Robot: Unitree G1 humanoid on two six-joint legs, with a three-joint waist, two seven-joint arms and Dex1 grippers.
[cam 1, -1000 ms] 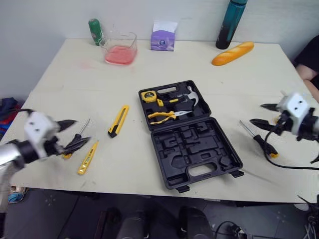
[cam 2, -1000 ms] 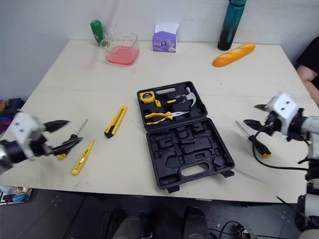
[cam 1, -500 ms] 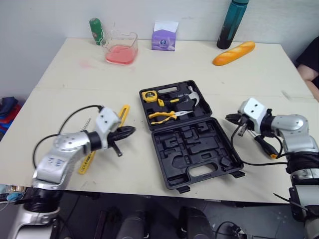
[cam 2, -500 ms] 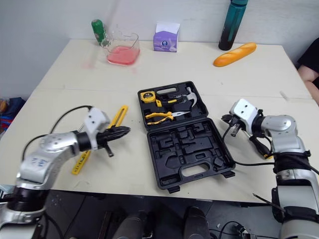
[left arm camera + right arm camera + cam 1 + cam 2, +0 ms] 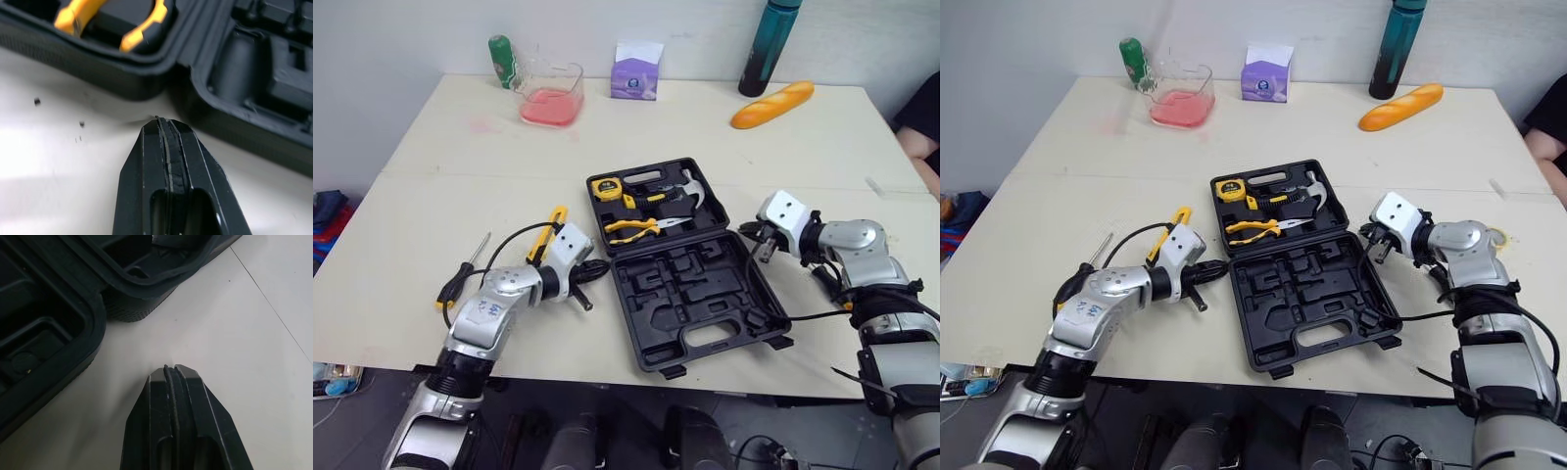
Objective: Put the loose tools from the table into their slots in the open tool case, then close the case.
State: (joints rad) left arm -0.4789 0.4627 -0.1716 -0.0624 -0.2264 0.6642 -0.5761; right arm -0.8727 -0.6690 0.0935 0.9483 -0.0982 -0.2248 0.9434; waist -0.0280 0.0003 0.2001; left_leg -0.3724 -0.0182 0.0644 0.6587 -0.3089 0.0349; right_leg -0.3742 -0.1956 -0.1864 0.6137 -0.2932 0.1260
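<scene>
I see clutter along the back, left to right: green bottle, clear container with pink contents just beside it, purple tissue box, upright teal bottle, baguette lying near it. Person's dark sleeve at right edge.

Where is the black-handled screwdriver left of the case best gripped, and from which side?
Likely the thick black handle of the screwdriver, from straight above, closing across its width: it lies flat on the table, and its thin shaft gives little hold.
</scene>
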